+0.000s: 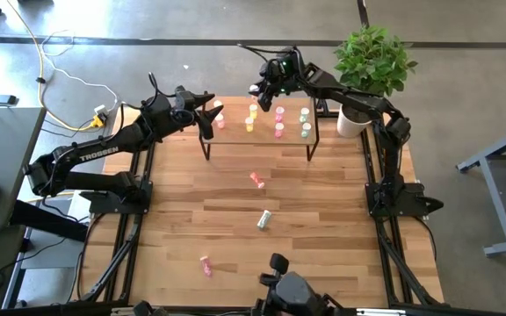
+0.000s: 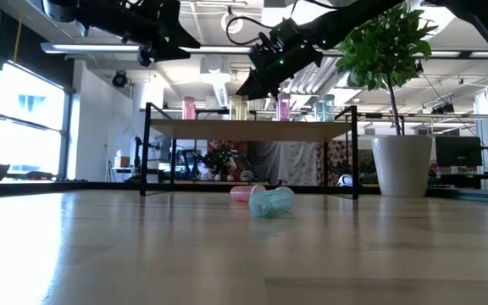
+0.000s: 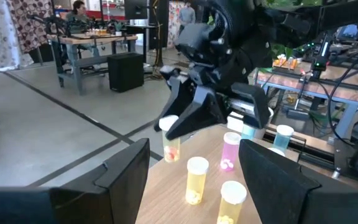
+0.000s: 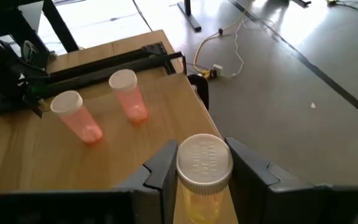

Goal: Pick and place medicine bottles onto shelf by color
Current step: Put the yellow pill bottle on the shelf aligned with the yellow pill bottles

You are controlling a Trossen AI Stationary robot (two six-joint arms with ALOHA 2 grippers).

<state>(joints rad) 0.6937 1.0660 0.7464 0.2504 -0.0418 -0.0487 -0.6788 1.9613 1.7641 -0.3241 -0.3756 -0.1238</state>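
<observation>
Capped bottles stand in colour groups on the shelf [image 1: 235, 139]. The right end effector [image 4: 199, 167] grasps a yellow bottle [image 4: 202, 177] by its white cap, above the shelf. The left end effector [image 3: 194, 174] hangs released nearby.

I see the shelf [image 1: 262, 139] at the table's [image 1: 323, 228] far edge, bottles standing on top: two red-orange [image 4: 129, 94] beyond my right gripper [image 4: 201, 168], yellow, pink, pale green alongside it. Loose on the table, well short of both grippers: a red bottle [image 1: 257, 180], green bottle [image 1: 264, 219], pink bottle [image 1: 206, 265].
</observation>
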